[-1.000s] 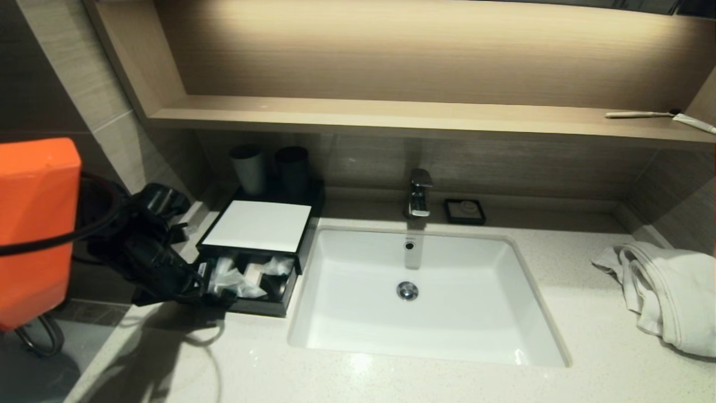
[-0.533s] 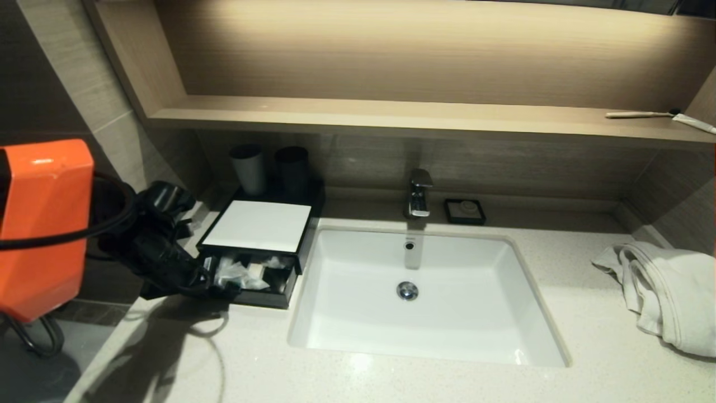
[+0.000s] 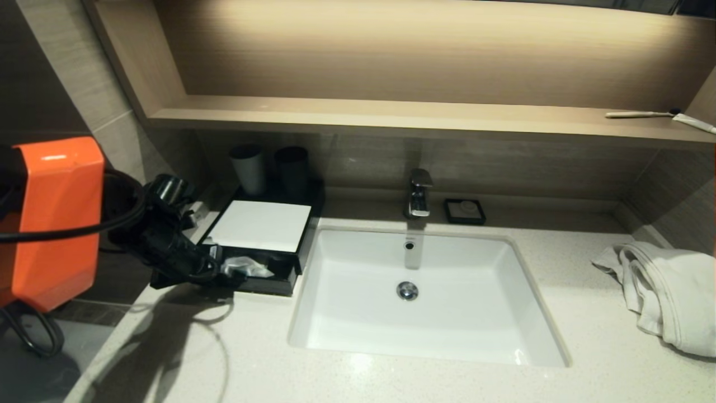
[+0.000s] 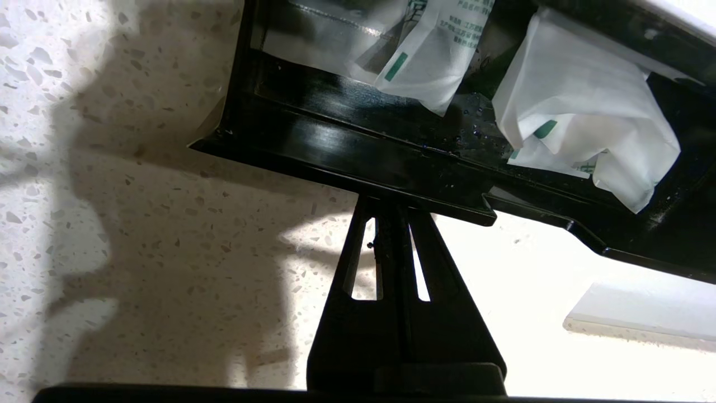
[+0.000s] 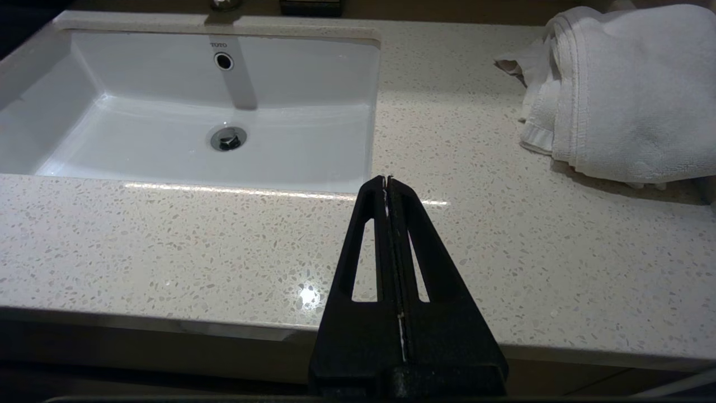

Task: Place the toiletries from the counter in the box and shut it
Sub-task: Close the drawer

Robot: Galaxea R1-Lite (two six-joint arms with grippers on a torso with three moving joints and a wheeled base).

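The black box (image 3: 260,226) with a white top stands on the counter left of the sink. Its drawer (image 3: 263,284) is pulled partly out and holds white toiletry packets (image 3: 243,266). My left gripper (image 3: 215,274) is shut and empty, its tips against the drawer's front wall near the left corner. In the left wrist view the shut tips (image 4: 389,204) meet the drawer's front wall (image 4: 347,162), with packets (image 4: 582,112) lying inside behind it. My right gripper (image 5: 387,182) is shut and empty above the counter's front edge, right of the sink; it does not show in the head view.
A white sink (image 3: 358,280) with a faucet (image 3: 419,193) fills the counter's middle. A white towel (image 3: 665,291) lies at the right. Two dark cups (image 3: 249,168) stand behind the box, a soap dish (image 3: 464,211) by the faucet, a toothbrush (image 3: 637,114) on the shelf.
My left gripper has moved away from me toward the wall, pushing the drawer further into the box. Less of the drawer and its packets shows now.
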